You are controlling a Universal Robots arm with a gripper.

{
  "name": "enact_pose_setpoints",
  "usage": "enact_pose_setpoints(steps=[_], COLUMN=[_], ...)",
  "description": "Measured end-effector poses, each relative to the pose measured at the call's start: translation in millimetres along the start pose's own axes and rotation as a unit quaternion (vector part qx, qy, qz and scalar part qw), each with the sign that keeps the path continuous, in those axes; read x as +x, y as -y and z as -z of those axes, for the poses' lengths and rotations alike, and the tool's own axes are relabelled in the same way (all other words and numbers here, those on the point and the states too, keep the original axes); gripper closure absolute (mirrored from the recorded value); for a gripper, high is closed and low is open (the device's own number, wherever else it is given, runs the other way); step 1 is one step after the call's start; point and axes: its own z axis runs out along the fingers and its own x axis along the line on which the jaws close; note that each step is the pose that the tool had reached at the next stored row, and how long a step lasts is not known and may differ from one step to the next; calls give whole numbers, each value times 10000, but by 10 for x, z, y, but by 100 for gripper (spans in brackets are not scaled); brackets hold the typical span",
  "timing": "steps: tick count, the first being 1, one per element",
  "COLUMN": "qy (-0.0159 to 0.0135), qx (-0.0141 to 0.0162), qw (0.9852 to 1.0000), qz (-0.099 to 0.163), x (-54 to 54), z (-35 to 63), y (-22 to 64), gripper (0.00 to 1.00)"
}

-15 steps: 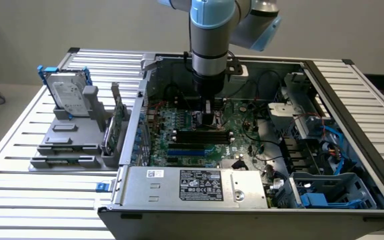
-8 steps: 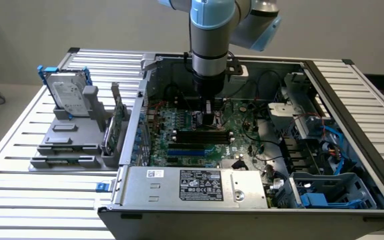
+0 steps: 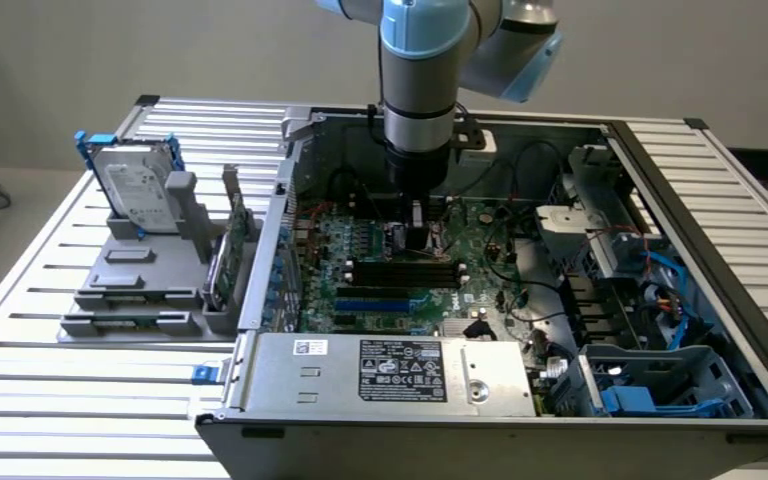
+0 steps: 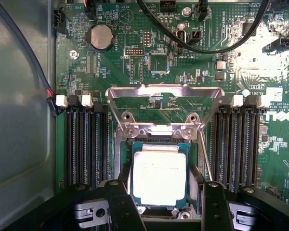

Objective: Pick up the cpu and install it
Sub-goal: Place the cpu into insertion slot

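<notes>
Here, exterior view: one arm (image 3: 422,60) reaches into the open computer case (image 3: 704,200) on the bench (image 3: 11,400), with the end effector (image 3: 420,238) low over the green board (image 3: 484,235). Wrist view: the end effector (image 4: 164,188) has two fingers (image 4: 121,208) standing apart. Between them lies one cpu (image 4: 160,175), square and pale silver-topped, in one open socket (image 4: 119,154); contact cannot be told.

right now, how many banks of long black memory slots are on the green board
2. One bank of long black memory slots sits beside the silvery square cpu; the other bank sits on the cpu's opposite side. Others may be hidden.
</notes>
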Motion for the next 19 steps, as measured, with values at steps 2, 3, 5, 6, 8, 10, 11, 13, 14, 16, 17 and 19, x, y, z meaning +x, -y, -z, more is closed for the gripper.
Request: enact_pose_setpoints(steps=[2,3,5,6,8,10,11,13,14,16,17,19], qy=[-1,0,0,-1,-1,0,0,0,0,0,0,0], qx=[-1,-2,-2,-2,-2,-1,-1,-1,-1,-2,-1,-1], qw=[10000,10000,10000,10000,10000,10000,10000,10000,10000,10000,10000,10000], qz=[5,5,5,6,6,6,6,6,5,6,5,5], x=[0,0,0,0,0,0,0,0,0,0,0,0], z=[-2,-2,-3,-4,-6,-7,-9,-10,-12,-14,-14,-15], y=[1,2,7,10,18,20,20,20,21,20,21,21], gripper=[45,45,45,45,45,45,45,45,45,45,45,45])
